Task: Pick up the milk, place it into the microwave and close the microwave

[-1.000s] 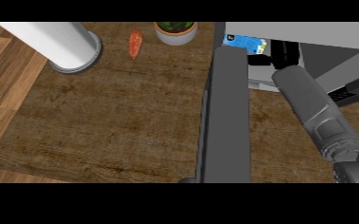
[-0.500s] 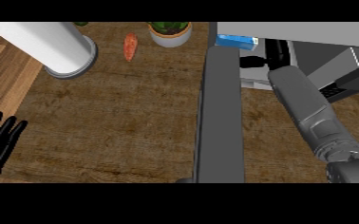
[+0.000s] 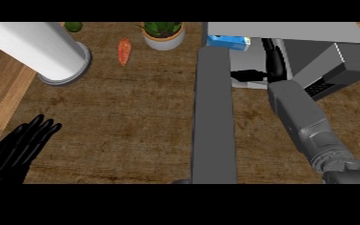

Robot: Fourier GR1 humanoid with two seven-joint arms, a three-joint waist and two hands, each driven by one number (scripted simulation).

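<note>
Milk, a blue-and-white carton [image 3: 228,42], sits at the grey microwave's [image 3: 295,31] mouth, behind its open dark-grey door [image 3: 213,124]. My right hand [image 3: 273,62] lies beside it, fingers straight and apart from it, holding nothing. My left hand [image 3: 25,145] rests open at the lower left, leaving the door room to swing.

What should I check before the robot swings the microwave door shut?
1. Milk fully inside the microwave: cannot tell; it sits at the opening's edge, next to the door.
2. Right hand clear of the milk: ok; a gap shows and the fingers are straight.
3. Right hand out of the microwave: not ok; it lies in the opening.
4. Door open and untouched: ok.
5. Left hand away from the door: ok; it rests open at the lower left edge.
6. Carrot and potted plant outside the door's swing: ok; both lie on its far side.
</note>
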